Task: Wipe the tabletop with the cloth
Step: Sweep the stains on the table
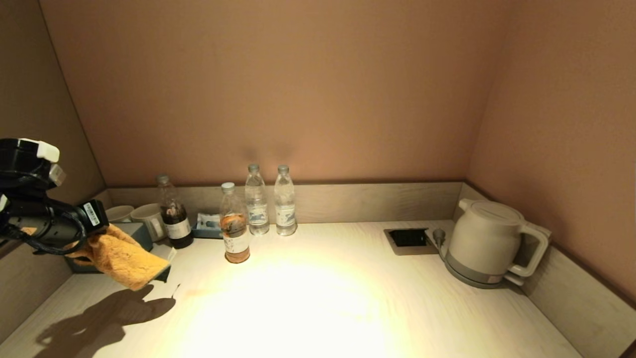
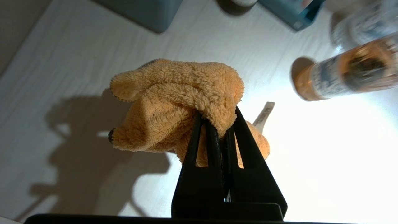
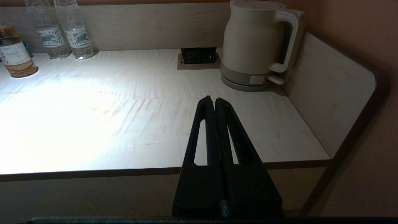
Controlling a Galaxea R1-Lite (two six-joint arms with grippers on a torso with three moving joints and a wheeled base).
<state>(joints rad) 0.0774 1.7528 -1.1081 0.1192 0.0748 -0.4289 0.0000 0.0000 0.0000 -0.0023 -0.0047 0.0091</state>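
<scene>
Left gripper (image 2: 219,124) was clamped on the small fluffy orange-yellow terry cloth (image 1: 121,256), which hung bunched in the air over the left end of the pale beige wood-grain laminate tabletop (image 1: 318,298), its shadow lying below. The bare surface lay beneath the cloth and spread away rightward, so the left arm was the nearer. Right gripper (image 3: 214,102) hung parked off the front edge, fingers pressed together, empty

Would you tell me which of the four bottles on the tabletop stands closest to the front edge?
The amber-drink bottle with the white cap; the two clear water bottles and the dark-drink bottle stand farther back.
</scene>
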